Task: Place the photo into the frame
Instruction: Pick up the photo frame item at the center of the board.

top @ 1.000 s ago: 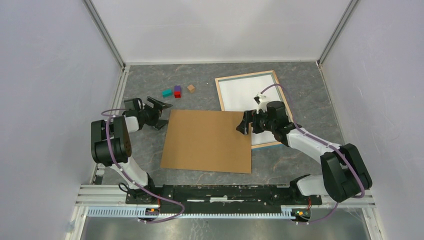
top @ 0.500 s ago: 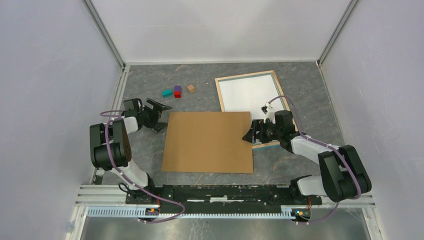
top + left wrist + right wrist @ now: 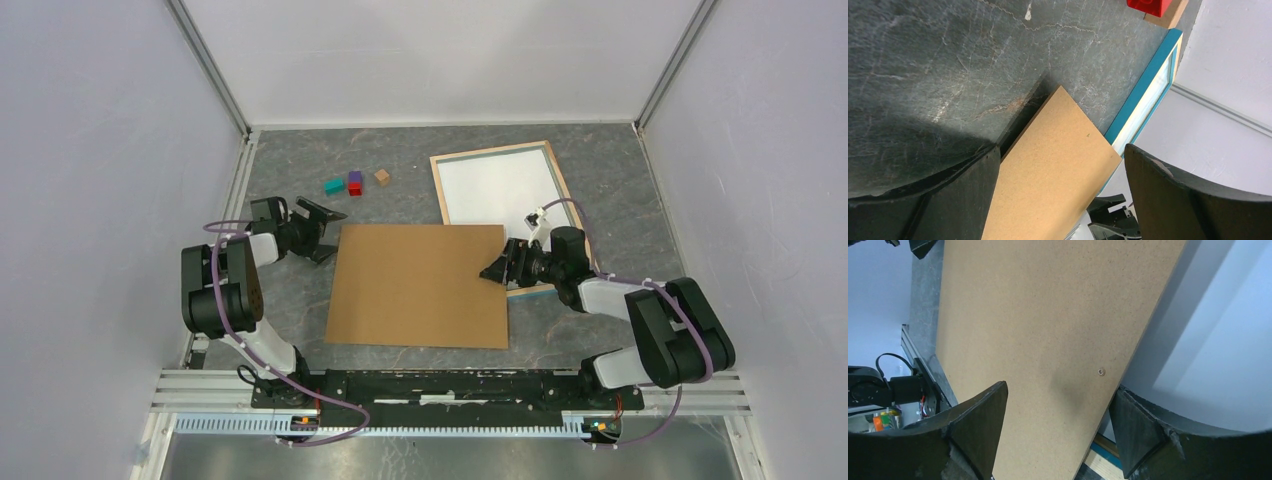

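Grey stone-pattern bench [image 3: 400, 160], walled on three sides.

Brown backing board [image 3: 415, 285] lies flat at centre of the top view. Its right edge overlaps the near-left corner of the frame [image 3: 490, 151], which sits upper right of centre.

A white sheet [image 3: 495, 190] fills the frame. Cannot tell whether it is the photo lying face down.

Top view shows a pale wood rim with a thin teal line. Only the left wrist view shows the teal side of the frame plainly.

Left end effector [image 3: 318, 228] is spread wide and grips nothing, just off the board's upper-left corner.

Right end effector [image 3: 497, 268] is at the board's right edge. Its wrist view shows both fingers [image 3: 973, 425] wide apart, the edge between them, not clamped.

Four small blocks sit upper left of centre: teal [image 3: 333, 186], purple, red, tan [image 3: 381, 177].

A tiny metal dot [image 3: 1101, 372] on the board shows only in the right wrist view.
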Available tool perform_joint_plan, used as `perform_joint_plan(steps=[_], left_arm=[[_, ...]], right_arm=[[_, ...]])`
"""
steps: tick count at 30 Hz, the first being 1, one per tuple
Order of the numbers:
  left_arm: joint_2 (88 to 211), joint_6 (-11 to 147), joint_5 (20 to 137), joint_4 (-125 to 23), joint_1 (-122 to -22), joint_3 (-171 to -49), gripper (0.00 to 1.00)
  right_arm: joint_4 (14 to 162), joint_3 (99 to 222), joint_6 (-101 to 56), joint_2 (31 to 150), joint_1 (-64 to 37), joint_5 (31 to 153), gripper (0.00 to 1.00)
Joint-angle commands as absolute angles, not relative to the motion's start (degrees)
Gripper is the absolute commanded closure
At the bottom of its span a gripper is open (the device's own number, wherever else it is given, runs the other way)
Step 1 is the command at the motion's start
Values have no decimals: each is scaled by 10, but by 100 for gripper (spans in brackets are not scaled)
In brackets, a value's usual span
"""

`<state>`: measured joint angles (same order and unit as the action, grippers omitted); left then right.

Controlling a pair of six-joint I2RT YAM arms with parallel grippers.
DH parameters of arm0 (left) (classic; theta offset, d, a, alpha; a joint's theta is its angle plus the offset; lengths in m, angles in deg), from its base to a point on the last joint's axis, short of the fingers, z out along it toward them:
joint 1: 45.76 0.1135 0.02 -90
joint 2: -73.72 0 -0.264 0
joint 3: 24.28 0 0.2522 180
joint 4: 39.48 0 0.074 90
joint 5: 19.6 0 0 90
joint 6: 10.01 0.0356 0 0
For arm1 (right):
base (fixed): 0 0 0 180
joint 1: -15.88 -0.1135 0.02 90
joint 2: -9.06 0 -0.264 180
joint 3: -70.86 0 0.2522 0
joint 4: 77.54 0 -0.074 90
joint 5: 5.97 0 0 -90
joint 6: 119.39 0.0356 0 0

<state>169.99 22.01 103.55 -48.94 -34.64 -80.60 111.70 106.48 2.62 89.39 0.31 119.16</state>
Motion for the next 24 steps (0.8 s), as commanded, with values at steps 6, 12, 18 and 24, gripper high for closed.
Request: perform_joint_plan(steps=[6,12,18,24], left_arm=[[1714,234,1038,-495,-359,-809,0],[1712,236,1046,-493,-371,-813,0],[1710,231,1052,-485,-383,-813,0],[1687,251,1055,-487,-397,-823,0]], right_arm=[[1274,1031,115,918,6,1231,35],[1318,1010,137,900,5,1233,40],[1343,995,168,869,5,1222,45],[1412,967,218,846,5,1206,59]])
